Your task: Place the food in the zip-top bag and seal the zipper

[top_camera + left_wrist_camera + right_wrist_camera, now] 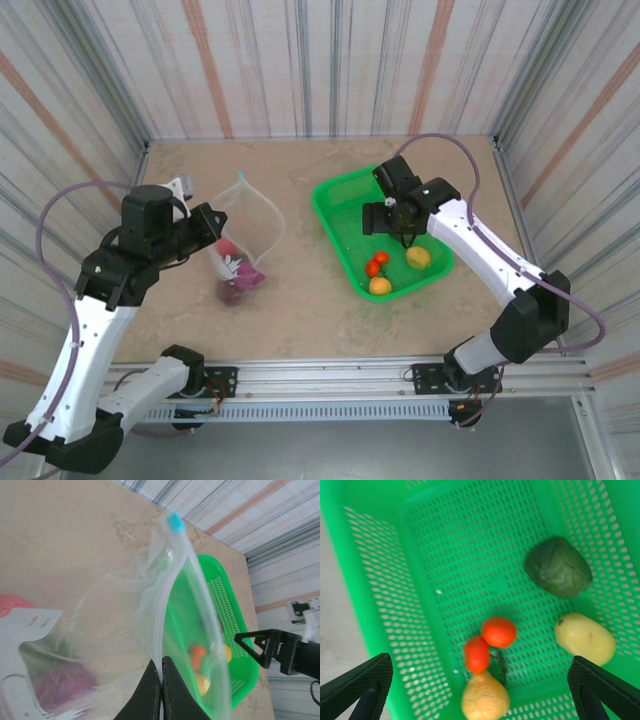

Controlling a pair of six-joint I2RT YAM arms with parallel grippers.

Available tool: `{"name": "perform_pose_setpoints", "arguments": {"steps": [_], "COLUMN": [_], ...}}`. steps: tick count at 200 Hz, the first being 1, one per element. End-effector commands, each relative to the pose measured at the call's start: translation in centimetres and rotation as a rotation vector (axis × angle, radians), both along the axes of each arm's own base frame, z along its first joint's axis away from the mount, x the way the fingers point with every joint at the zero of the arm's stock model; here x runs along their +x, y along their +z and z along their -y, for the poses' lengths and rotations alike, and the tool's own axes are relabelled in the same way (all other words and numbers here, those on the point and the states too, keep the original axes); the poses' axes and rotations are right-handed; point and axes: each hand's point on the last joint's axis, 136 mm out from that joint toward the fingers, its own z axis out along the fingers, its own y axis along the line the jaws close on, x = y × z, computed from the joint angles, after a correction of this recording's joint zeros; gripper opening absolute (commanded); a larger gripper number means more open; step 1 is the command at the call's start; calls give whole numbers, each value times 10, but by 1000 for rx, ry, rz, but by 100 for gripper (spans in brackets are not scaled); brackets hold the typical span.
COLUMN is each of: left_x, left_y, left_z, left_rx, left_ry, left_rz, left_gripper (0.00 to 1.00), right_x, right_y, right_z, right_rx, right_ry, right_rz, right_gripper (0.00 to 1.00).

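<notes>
Zipper edge sits pinched in left gripper; right gripper gapes over basket.

The basket is bright green and perforated. Its food is dark green, pale yellow, red-orange and orange-yellow. The bag is clear, with a white label and a blue tab; purple food shows inside. The worktop is mottled beige.

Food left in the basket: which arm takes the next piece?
Right. The right end effector hangs open over the basket, the green piece and yellow piece just below. The left end effector is shut on the bag's mouth edge, holding it up, so probably busy.
</notes>
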Motion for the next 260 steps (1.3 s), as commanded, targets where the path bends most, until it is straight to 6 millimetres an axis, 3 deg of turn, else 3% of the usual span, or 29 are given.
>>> {"name": "perform_pose_setpoints", "arguments": {"steps": [1,47,78,117,142,201,222,260], "left_x": [9,17,18,16,16,11,8,4], "left_y": [5,-34,-39,-39,-29,-4,-1,-8], "left_z": [16,43,57,72,78,94,98,96], "left_rx": [-28,-167,-218,-242,-251,-257,-258,-259], "left_ry": [-77,-137,-186,-242,-272,-342,-355,-347], "left_rz": [38,-51,-72,-79,-60,-2,9,3], "left_gripper": [0,0,0,0,0,0,0,0], "right_x": [4,45,72,91,91,79,70,55], "right_y": [-27,-69,-94,-117,-132,-134,-132,-130], "right_z": [21,42,55,45,31,20,24,38], "right_rx": [-157,-381,-436,-415,-359,-269,-301,-316], "right_ry": [-5,-3,-48,-37,-30,-31,-20,-41], "right_rz": [-41,-24,-69,-110,-157,-188,-186,-191], "right_gripper": [93,94,94,89,83,73,74,87]}}
